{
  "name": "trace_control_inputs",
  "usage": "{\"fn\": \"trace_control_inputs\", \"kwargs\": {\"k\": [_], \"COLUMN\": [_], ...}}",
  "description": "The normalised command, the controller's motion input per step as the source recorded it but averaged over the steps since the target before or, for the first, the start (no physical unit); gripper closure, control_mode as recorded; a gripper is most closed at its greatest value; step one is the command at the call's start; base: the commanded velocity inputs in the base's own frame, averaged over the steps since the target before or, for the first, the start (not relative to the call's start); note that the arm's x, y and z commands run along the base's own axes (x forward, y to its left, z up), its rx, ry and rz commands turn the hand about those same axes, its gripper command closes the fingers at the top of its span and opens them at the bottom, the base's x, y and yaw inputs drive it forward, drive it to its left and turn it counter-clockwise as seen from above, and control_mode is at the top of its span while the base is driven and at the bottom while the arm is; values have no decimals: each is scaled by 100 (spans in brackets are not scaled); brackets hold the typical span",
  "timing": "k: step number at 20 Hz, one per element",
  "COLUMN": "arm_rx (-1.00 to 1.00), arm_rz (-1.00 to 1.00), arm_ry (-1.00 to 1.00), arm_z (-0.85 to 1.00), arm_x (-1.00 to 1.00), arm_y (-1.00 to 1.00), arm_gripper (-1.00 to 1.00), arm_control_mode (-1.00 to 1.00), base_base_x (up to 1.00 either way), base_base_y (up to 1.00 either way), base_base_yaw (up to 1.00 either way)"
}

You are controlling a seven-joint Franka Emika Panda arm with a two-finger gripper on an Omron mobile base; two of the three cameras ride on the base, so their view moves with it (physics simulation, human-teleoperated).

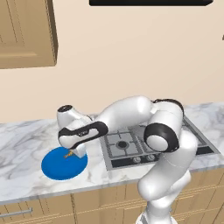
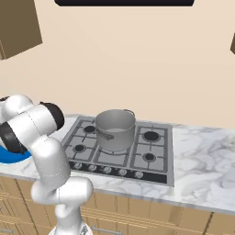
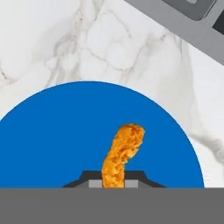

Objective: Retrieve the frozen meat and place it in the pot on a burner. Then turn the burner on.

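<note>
Frozen meat [image 3: 120, 156] lies lower centre on the blue plate [image 3: 52, 140], its near end pinched in the gripper [image 3: 113, 181]. Over in the right base view, the pot [image 2: 114, 129] stands mid-frame on the stove [image 2: 151, 158].

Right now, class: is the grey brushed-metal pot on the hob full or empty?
Cannot tell: the grey brushed-metal pot stands upright, its floor hidden behind its near wall.

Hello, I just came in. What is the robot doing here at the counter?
The white arm has reached to the left of the stove, and its gripper sits low over the blue plate on the marble counter. The frozen meat, a small orange piece, lies on the plate with its near end between the jaws; whether they already clamp it cannot be told. The pot waits on the stove, nothing visible in it.
</note>
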Motion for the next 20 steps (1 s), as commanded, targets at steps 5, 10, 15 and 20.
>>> {"fn": "trace_control_inputs", "kwargs": {"k": [5, 10, 15, 20], "arm_rx": [-2, 0, 1, 0], "arm_rz": [-9, -9, -6, -4], "arm_ry": [0, -14, -14, -7], "arm_z": [48, 46, 70, 76], "arm_x": [-7, -1, 10, 2], "arm_y": [-83, -100, -92, -100], "arm_gripper": [100, 100, 100, 100], "arm_control_mode": [-100, -100, -100, -100], "base_base_x": [0, 0, 0, 0], "base_base_y": [0, 0, 0, 0], "base_base_yaw": [0, 0, 0, 0]}}
